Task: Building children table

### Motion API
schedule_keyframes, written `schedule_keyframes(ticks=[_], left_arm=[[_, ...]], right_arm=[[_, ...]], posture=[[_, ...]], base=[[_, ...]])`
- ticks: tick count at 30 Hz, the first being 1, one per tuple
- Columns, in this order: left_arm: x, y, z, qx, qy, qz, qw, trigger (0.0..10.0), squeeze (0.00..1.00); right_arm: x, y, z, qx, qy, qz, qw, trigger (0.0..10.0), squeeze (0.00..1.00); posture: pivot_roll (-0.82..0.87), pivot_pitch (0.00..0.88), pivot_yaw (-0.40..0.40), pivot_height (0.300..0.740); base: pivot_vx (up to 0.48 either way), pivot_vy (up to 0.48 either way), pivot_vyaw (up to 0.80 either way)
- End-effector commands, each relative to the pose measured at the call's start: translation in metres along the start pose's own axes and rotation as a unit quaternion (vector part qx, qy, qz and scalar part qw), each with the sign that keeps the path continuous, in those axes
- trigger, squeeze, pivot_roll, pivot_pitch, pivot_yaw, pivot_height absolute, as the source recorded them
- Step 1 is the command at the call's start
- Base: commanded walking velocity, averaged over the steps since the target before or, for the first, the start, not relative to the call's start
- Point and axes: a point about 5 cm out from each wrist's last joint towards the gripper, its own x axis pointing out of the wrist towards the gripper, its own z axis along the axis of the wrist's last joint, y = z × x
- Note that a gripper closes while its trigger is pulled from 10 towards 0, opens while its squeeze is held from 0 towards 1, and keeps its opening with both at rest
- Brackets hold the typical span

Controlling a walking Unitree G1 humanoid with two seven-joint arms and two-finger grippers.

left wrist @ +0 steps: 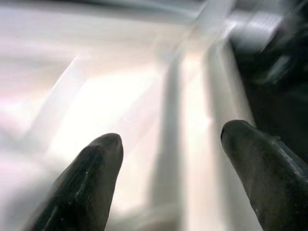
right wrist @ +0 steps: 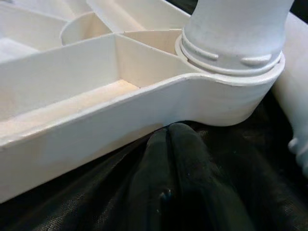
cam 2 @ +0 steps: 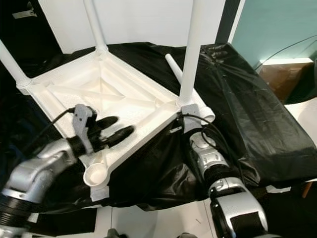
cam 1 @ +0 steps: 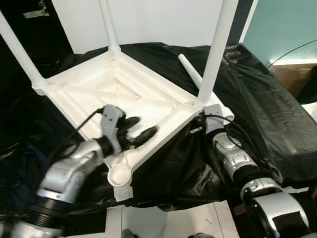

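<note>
A white plastic children's table point(cam 1: 124, 91) lies upside down on a black sheet. Three white legs stand in its corner sockets: far left point(cam 1: 20, 49), back point(cam 1: 109, 25) and right point(cam 1: 215, 49). The near corner socket point(cam 1: 119, 174) holds no leg. A loose white leg point(cam 1: 190, 69) lies on the sheet behind the table. My left gripper point(cam 1: 146, 125) is open, its fingers spread over the ribbed underside by the front rim; the left wrist view is blurred. My right gripper point(right wrist: 168, 134) is shut, its tips tucked on the sheet under the right corner socket point(right wrist: 231, 91).
The black sheet point(cam 1: 267, 114) drapes over the support and hangs down its front edge. White floor point(cam 1: 163, 223) lies below. A brown box point(cam 1: 292, 77) and a teal wall point(cam 1: 282, 25) are at the right; a white wall stands behind.
</note>
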Motion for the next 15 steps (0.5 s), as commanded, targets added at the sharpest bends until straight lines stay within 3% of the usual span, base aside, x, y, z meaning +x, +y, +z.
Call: schedule_keyframes(ticks=[1, 7, 11, 15], left_arm=[[-0.008, -0.017, -0.008, 0.007, 0.026, -0.222, 0.975, 10.0, 0.00], [-0.021, 0.009, -0.001, 0.006, 0.026, -0.204, 0.979, 10.0, 0.00], [-0.025, 0.014, 0.001, 0.007, 0.023, -0.212, 0.977, 10.0, 0.00], [-0.043, 0.032, 0.021, -0.004, 0.010, -0.244, 0.970, 10.0, 0.00]], right_arm=[[-0.003, 0.010, -0.010, 0.009, 0.022, 0.014, 1.000, 10.0, 0.00], [-0.013, 0.026, -0.011, 0.024, 0.009, 0.032, 0.999, 10.0, 0.00], [-0.017, 0.029, -0.011, 0.027, 0.008, 0.036, 0.999, 10.0, 0.00], [-0.026, 0.034, -0.024, 0.034, 0.026, 0.035, 0.998, 10.0, 0.00]], posture=[[-0.07, 0.035, 0.043, 0.740], [-0.07, 0.038, 0.041, 0.740], [-0.07, 0.038, 0.042, 0.740], [-0.08, 0.036, 0.048, 0.740]], base=[[0.000, 0.000, 0.00], [0.000, 0.000, 0.00], [0.000, 0.000, 0.00], [0.000, 0.000, 0.00]])
